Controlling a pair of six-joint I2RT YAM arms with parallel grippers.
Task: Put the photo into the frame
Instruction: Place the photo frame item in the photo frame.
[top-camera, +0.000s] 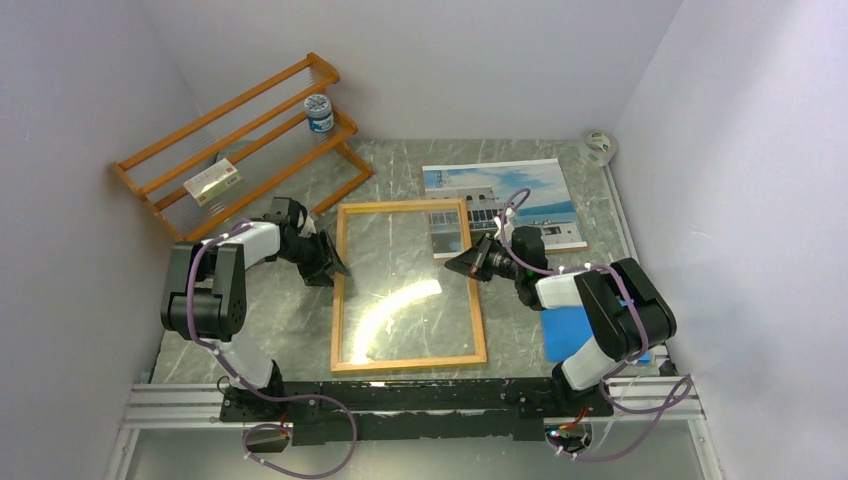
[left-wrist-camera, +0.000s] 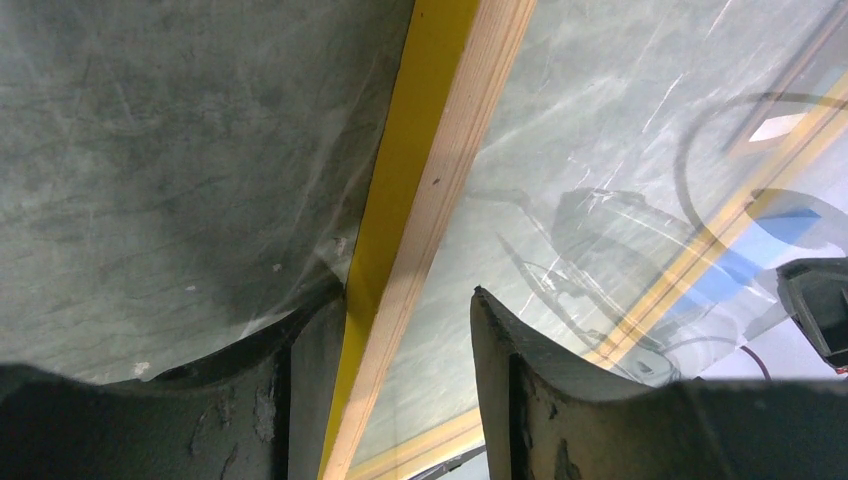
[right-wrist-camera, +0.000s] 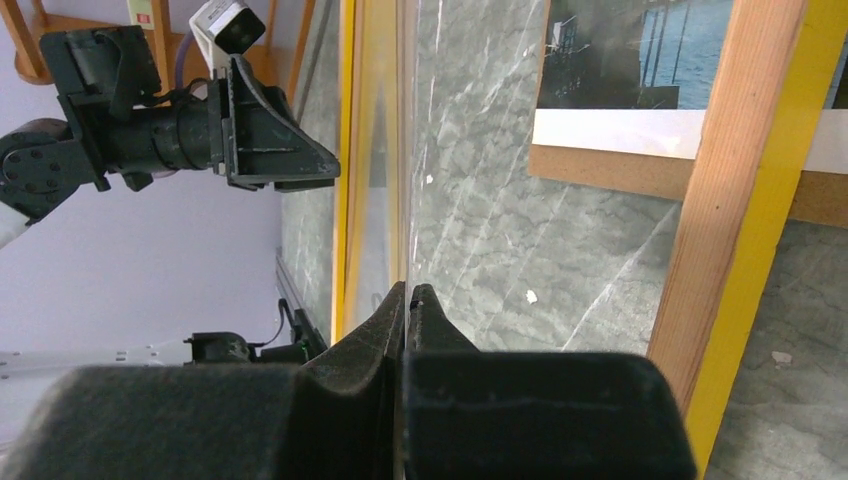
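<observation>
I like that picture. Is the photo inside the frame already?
No, most of the photo lies outside the frame, past its far right corner.

The top camera sat high up and looked down on the whole table (top-camera: 300, 335). The left wrist camera looked past its own fingers (left-wrist-camera: 530, 400), very near the frame (left-wrist-camera: 425, 170). The right wrist camera sat near the frame's other side and looked across at the left gripper (right-wrist-camera: 322, 170). All three saw the frame.

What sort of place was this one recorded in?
Probably a robot lab test cell: plain white walls box in a marble-patterned table, with a metal mounting rail along its near edge.
</observation>
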